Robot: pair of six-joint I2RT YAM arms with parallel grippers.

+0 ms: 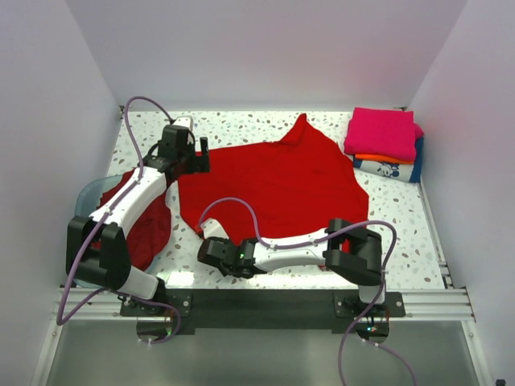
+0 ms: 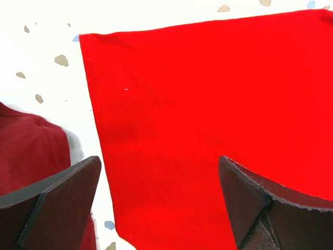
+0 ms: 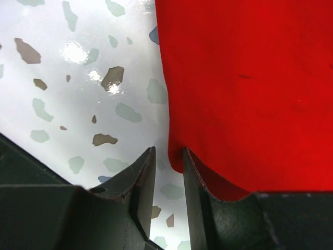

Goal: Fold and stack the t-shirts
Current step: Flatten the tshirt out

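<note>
A bright red t-shirt (image 1: 273, 185) lies spread flat in the middle of the table. My left gripper (image 1: 197, 157) hovers over its far left corner; in the left wrist view (image 2: 158, 177) the jaws stand wide open and empty above the red cloth (image 2: 208, 94). My right gripper (image 1: 211, 251) is low at the shirt's near left corner. In the right wrist view (image 3: 167, 153) the jaws are a narrow gap apart with bare table between them, and the cloth's corner (image 3: 179, 156) lies against the right finger (image 3: 208, 203). Folded magenta (image 1: 382, 133), orange and white-blue (image 1: 390, 169) shirts are stacked at the back right.
A translucent teal tub (image 1: 90, 193) at the left edge holds a crumpled darker red shirt (image 1: 149, 225), which also shows in the left wrist view (image 2: 31, 151). White walls enclose the speckled table (image 1: 402, 241) on three sides.
</note>
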